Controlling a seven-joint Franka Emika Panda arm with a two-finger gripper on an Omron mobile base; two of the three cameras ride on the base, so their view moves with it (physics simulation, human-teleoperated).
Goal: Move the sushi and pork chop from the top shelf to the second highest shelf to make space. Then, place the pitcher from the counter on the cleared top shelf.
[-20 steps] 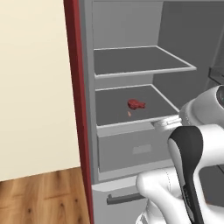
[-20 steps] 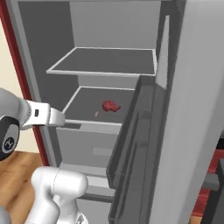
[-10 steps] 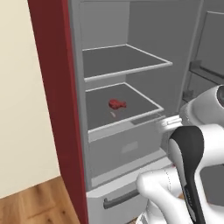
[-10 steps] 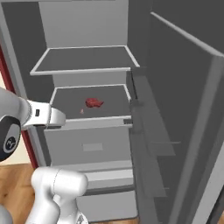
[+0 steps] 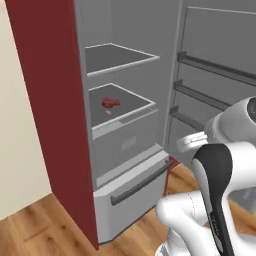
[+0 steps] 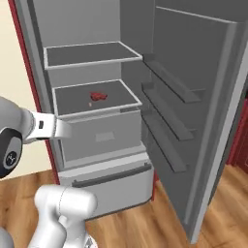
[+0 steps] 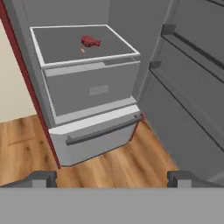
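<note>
Pincer point(image 7: 112, 177) spread wide and empty, I face the open fridge: pork chop point(image 7: 90, 41) and a small pale bit beside it lie on the second highest shelf point(image 7: 127, 43); top shelf point(image 5: 145, 56) bare. The pitcher probably handles rigid, slick; I'd grip its waist.

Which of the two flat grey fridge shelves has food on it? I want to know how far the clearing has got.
The second highest shelf, just above the drawer: it holds a red piece of meat. The top shelf looks bare.
</note>
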